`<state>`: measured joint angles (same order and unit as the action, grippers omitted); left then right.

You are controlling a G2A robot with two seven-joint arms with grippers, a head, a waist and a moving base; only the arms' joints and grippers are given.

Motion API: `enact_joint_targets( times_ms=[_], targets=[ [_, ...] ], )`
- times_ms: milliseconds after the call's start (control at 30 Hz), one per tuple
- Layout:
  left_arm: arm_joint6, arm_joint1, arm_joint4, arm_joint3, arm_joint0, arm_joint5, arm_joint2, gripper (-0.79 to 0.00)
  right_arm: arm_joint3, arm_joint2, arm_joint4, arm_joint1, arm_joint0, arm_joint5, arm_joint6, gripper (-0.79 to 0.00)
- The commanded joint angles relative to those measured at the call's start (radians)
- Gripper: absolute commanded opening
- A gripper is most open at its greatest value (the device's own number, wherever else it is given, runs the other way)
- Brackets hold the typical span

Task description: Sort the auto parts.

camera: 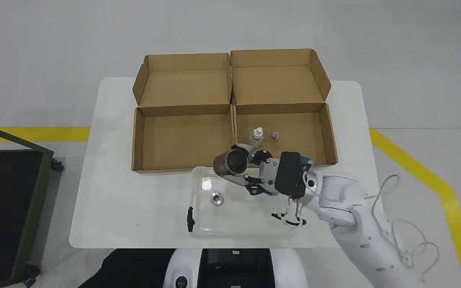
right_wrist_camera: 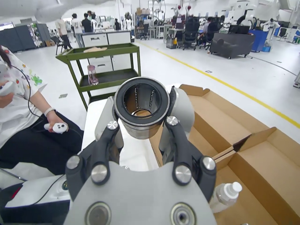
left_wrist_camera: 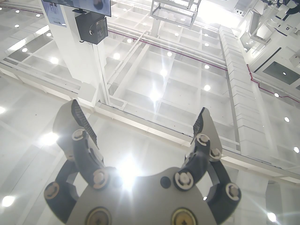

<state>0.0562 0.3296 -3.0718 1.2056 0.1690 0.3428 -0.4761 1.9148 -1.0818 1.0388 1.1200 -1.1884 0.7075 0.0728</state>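
Right pincer (right_wrist_camera: 143,115) clamped on bearing (right_wrist_camera: 141,105), its sides partly hidden, left pincer (left_wrist_camera: 139,113) spread apart

The white right arm (camera: 346,205) comes in from the robot's right side, its forearm angled toward the middle. The right end effector (right_wrist_camera: 143,106) has grey fingers (right_wrist_camera: 185,108) on black links, clamped on both sides of a steel cylindrical bearing with a black rim (right_wrist_camera: 140,127). The left end effector (left_wrist_camera: 140,118) points at the ceiling, its ribbed fingers (left_wrist_camera: 80,120) spread wide apart.

Right end effector (right_wrist_camera: 143,111) gripping cylindrical bearing (right_wrist_camera: 140,128), cardboard box (right_wrist_camera: 255,165) alongside, white bottle (right_wrist_camera: 225,196) inside
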Motion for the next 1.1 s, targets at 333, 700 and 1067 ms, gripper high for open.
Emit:
enact_joint_targets(
  times_ms=[333, 700, 1067],
  targets=[
    [0.000, 0.000, 0.000, 0.000, 0.000, 0.000, 0.000, 0.000, -0.134, 0.132, 0.101, 0.041, 0.145, -0.172, 0.123, -0.785],
    [0.000, 0.000, 0.000, 0.000, 0.000, 0.000, 0.000, 0.000, -0.263, 0.255, 0.153, 0.092, 0.298, -0.281, 0.268, -0.785],
    [0.000, 0.000, 0.000, 0.000, 0.000, 0.000, 0.000, 0.000, -0.385, 0.340, 0.179, 0.139, 0.402, -0.313, 0.367, -0.785]
  ],
)
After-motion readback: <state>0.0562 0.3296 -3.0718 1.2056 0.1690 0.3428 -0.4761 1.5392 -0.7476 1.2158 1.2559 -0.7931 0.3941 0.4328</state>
